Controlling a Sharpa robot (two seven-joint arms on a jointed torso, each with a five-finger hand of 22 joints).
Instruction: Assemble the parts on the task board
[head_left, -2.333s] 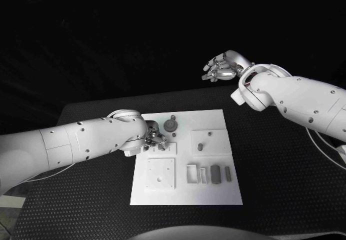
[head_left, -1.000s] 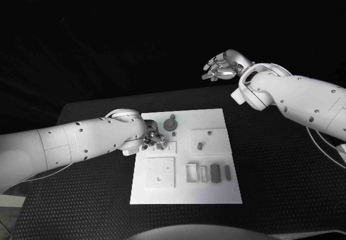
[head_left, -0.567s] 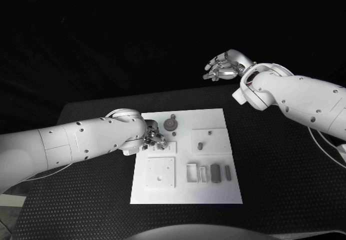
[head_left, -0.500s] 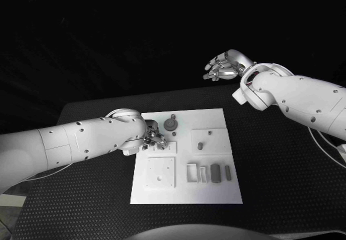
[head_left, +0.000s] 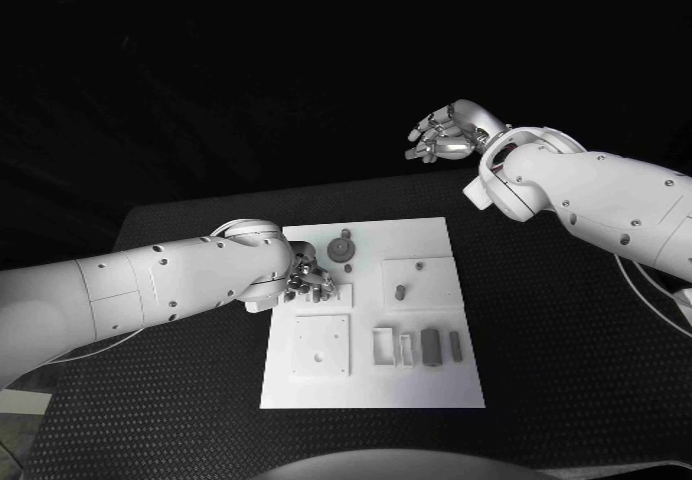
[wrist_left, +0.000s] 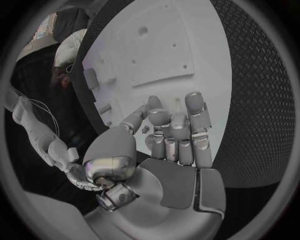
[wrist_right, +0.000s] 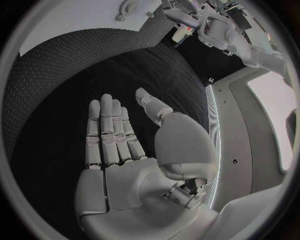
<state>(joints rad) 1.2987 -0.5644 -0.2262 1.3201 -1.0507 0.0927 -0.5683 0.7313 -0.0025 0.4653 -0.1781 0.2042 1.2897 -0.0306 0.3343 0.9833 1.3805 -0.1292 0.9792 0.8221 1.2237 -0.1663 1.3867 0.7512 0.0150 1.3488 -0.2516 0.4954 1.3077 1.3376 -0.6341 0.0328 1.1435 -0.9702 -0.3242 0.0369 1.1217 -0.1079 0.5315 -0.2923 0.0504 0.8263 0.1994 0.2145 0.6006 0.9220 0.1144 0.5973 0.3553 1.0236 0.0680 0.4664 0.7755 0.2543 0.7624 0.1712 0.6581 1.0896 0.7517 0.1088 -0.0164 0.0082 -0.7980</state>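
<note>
The white task board (head_left: 433, 385) lies mid-table. On it are a round grey part (head_left: 342, 247), a raised plate with a grey peg (head_left: 397, 293), a square holed plate (head_left: 322, 346) and a row of small grey parts (head_left: 431, 348). My left hand (head_left: 304, 281) rests low at the board's left edge over a small raised plate (head_left: 339, 293). Its thumb and fingers (wrist_left: 178, 135) are drawn together and seem to pinch a small grey part (wrist_left: 145, 129). My right hand (head_left: 444, 134) hangs high beyond the table's far edge, with its fingers (wrist_right: 109, 135) slightly bent, close together and holding nothing.
In the left wrist view the holed plate (wrist_left: 156, 50) and the small parts (wrist_left: 92, 78) lie past my fingers. Black textured table (head_left: 577, 340) surrounds the board, with bare room right and in front. The right wrist view shows the board's far part (wrist_right: 69, 25).
My left hand's fingers have shifted slightly at the small raised plate. The right hand has stayed raised in the same place.
</note>
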